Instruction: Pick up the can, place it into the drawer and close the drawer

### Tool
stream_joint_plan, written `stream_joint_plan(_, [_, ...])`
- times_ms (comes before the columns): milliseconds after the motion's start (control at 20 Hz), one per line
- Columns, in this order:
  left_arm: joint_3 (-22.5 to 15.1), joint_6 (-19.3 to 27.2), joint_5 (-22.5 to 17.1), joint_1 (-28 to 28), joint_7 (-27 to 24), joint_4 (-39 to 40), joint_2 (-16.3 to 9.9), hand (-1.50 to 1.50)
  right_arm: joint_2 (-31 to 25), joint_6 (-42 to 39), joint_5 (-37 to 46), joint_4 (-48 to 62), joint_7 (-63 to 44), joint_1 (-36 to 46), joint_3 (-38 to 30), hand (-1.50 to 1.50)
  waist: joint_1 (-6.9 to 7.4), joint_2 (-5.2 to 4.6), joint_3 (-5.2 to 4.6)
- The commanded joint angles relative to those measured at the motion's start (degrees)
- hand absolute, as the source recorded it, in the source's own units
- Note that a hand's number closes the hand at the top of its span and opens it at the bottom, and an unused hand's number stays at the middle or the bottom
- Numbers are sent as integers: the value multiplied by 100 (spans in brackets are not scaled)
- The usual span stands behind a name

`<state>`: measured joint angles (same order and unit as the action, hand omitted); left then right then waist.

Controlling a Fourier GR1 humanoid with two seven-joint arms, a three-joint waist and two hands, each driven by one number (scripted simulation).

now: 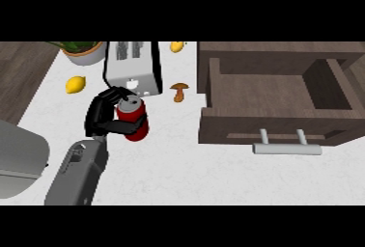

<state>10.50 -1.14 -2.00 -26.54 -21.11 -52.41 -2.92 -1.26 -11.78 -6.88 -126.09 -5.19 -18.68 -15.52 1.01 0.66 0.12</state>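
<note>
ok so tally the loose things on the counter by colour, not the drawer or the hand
Red: 1, the can, held in the left hand
Yellow: 2, the lemon and a yellow item at the top edge
Brown: 1, the mushroom
Silver/grey: 2, the toaster and the large object at the left edge
White: 1, the plant pot
Total: 7

Can (pixel 133 120): red body, silver top, tilted slightly, above the white desk (pixel 185 164), well left of the drawer.
Drawer (pixel 274 96): brown wood, pulled open, inside bare, pale bar handle (pixel 287 148) on its front.
</note>
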Motion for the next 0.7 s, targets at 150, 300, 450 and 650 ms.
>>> stream_joint_plan(150, [-770, 710, 175, -100, 1826, -2048, 284, 150, -84, -167, -240, -179, -43, -155, -203, -150, -93, -26, -6])
stream_joint_plan(300, [-1316, 1125, 74, -359, 2486, -2525, 288, 150, -123, -115, -337, -270, -240, -11, -197, -150, -121, -30, -8])
stream_joint_plan(450, [-1422, 1288, 194, -797, 3371, -2969, 290, 150, 83, -135, -64, -130, 80, -194, -34, -150, -120, -32, -6])
stream_joint_plan(650, [-2189, 2182, 282, -1379, 3498, -2614, 291, 150, -76, -194, -98, 27, 63, 27, -152, -150, -167, -56, -8])
